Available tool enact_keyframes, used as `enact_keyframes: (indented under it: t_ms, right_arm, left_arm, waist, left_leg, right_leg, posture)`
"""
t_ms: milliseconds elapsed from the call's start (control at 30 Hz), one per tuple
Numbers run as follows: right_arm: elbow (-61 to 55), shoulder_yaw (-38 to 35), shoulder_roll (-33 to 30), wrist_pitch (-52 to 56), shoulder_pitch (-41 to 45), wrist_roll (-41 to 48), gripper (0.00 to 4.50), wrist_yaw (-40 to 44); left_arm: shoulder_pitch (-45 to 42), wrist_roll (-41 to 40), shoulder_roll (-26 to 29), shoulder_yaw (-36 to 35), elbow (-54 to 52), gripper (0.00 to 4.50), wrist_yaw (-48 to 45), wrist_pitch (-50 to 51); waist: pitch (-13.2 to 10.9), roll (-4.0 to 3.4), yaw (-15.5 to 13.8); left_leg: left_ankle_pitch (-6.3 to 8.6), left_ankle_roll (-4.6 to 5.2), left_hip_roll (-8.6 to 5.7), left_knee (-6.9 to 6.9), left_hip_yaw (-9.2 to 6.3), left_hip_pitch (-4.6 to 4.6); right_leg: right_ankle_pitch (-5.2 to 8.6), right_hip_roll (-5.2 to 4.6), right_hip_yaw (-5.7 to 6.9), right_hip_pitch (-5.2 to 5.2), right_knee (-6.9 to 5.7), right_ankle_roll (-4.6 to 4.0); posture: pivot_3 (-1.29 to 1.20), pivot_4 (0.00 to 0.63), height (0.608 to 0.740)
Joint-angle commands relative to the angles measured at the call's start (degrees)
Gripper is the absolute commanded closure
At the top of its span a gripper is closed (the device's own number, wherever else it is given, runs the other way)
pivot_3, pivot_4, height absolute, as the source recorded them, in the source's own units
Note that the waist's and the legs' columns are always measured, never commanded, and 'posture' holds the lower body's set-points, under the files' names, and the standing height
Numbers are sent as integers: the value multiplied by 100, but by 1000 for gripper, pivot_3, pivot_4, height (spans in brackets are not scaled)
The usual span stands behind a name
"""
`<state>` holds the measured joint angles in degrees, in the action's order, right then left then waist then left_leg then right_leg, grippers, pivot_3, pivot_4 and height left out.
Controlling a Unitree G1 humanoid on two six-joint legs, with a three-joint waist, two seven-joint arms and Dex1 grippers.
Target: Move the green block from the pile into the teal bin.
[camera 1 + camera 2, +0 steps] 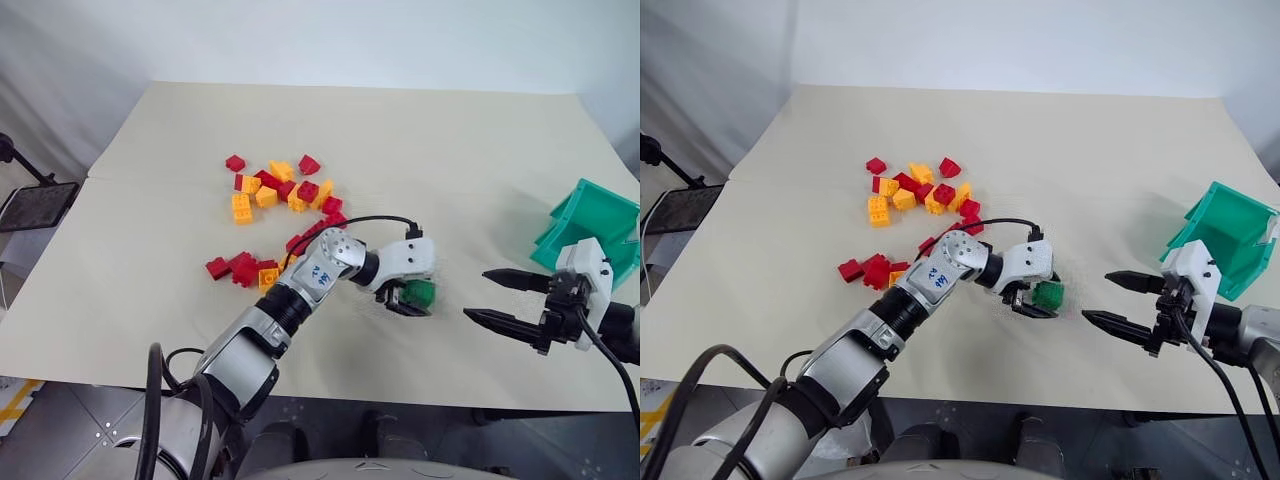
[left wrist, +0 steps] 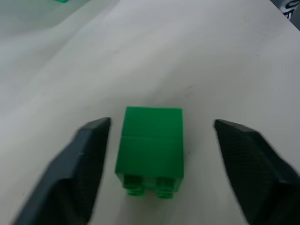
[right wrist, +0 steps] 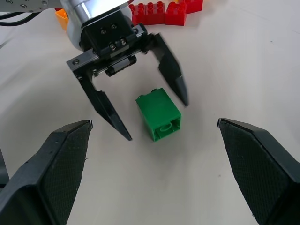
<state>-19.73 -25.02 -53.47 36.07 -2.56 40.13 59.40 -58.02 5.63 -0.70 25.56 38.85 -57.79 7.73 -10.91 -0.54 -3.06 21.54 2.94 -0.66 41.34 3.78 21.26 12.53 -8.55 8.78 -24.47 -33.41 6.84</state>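
Observation:
The green block lies on its side on the cream table, well clear of the pile of red and yellow bricks. My left gripper is open around it, one black finger on each side with a gap to the block on both. Facing it from the right, my right gripper is open and holds nothing. The teal bin stands tilted at the table's right edge, just behind the right gripper.
The cream table has bare room at the back and between the block and the bin. More red and yellow bricks lie beside my left forearm. A black stand is off the table's left edge.

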Motion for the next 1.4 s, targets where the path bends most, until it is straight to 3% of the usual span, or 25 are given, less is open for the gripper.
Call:
enact_keyframes:
  t_ms: [33, 233, 400, 500, 600, 733, 900, 1067, 1400]
  right_arm:
    - [-66, 73, -59, -156, 136, -65, 0, 61]
    - [133, 528, -108, -288, 547, -322, 0, 174]
    - [547, 1365, -265, -122, 1490, -785, 0, 179]
    - [727, 1716, -454, -185, 1786, -1031, 0, 389]
    - [834, 2137, -649, -103, 2152, -1198, 0, 691]
    - [998, 2550, -663, 11, 2629, -1424, 0, 819]
    - [1606, 3550, -492, -301, 3447, -2389, 0, 946]
    - [1753, 3755, -364, -218, 3763, -2489, 0, 1184]
    - [1986, 4242, 60, -345, 4090, -2795, 0, 1516]
  left_arm:
    - [-18, -176, 174, -242, -451, 17, -127, 123]
    - [331, -686, 785, -771, -1709, 17, -362, 807]
    - [1103, -1979, 1776, -1979, -3314, 17, -678, 1941]
    - [1522, -2484, 2197, -2376, -3767, 17, -856, 2070]
    - [2097, -3017, 2431, -2909, -3925, 17, -1209, 1558]
    - [2644, -3283, 2853, -3116, -4064, 17, -1622, 1174]
    - [3829, -3563, 3655, -3751, -4208, 17, -2343, 414]
    - [4259, -3749, 3819, -4197, -4086, 17, -2255, 31]
    - [4458, -3874, 3694, -4174, -4349, 17, -1824, -159]
  waist:
    - [0, 0, 5]
    - [1, -3, 25]
    - [0, -7, 147]
    - [1, -9, 154]
    - [3, -12, 152]
    - [2, -11, 160]
    - [3, -14, 286]
    - [-1, -20, 237]
    - [-1, -20, 243]
  left_leg:
    - [0, 0, 0, 0, 0, 0]
    - [0, 0, 1, 1, -1, -1]
    - [-1, -2, 4, 4, -2, -3]
    - [-2, -4, 5, 6, -1, -4]
    - [-2, -3, 1, 11, -5, -4]
    - [-1, -4, 1, 12, -5, -2]
    - [5, -15, 8, 6, 4, -8]
    - [5, -16, 10, 9, -1, -4]
    - [6, -17, 11, 4, 2, -6]
  right_leg:
    - [0, 0, 0, 0, 0, 0]
    - [-1, 0, -1, 0, -3, 0]
    - [-1, 2, -4, -1, -10, 1]
    - [-1, 1, -5, 0, -13, 0]
    - [-2, -2, -4, 5, -10, 2]
    - [-2, 0, -2, 5, -7, 3]
    - [1, 3, -4, 0, -7, -3]
    - [2, 2, 2, 0, -7, -4]
    - [2, 4, 1, -1, -8, -4]
  posture:
    - [0, 150, 740]
    - [0, 150, 740]
    - [0, 150, 740]
    - [0, 150, 740]
    - [0, 150, 740]
    - [0, 150, 740]
    - [0, 150, 740]
    - [0, 150, 740]
    - [0, 150, 740]
